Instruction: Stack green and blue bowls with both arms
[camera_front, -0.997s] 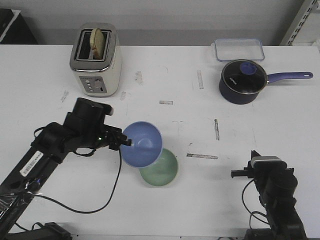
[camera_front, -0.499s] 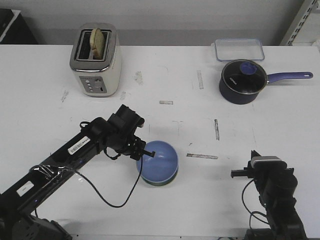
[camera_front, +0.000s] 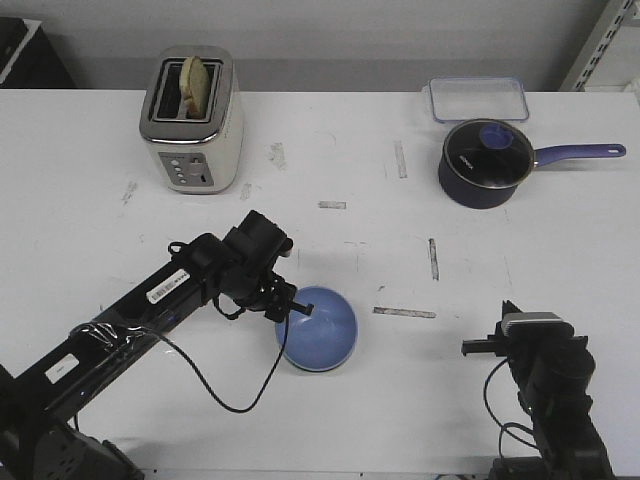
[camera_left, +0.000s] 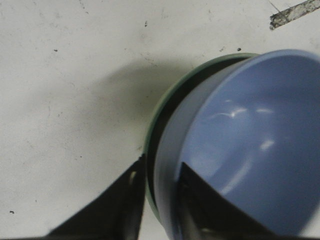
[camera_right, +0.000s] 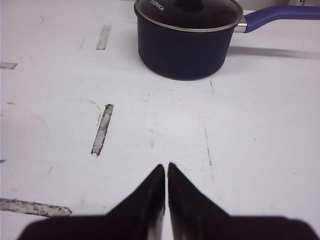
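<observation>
The light blue bowl (camera_front: 320, 328) sits nested inside the pale green bowl, near the table's front centre. In the front view the green bowl is almost wholly hidden under it. In the left wrist view the green bowl's rim (camera_left: 215, 61) shows around the blue bowl (camera_left: 250, 150). My left gripper (camera_front: 298, 310) is at the stack's left edge. It also shows in the left wrist view (camera_left: 160, 167), one finger inside the blue bowl and one outside the green rim, letting go of the blue bowl's wall. My right gripper (camera_front: 508, 318) (camera_right: 166, 167) is shut and empty at the front right.
A toaster (camera_front: 192, 122) with bread stands at the back left. A dark navy saucepan (camera_front: 485, 163) (camera_right: 187, 35) with a long handle and a clear lidded container (camera_front: 478, 98) are at the back right. Worn tape marks (camera_front: 404, 312) dot the table.
My left gripper carried the blue bowl down and to the right onto the green bowl, which is now covered. In the last half second it settled slightly lower. The right arm has not moved.
</observation>
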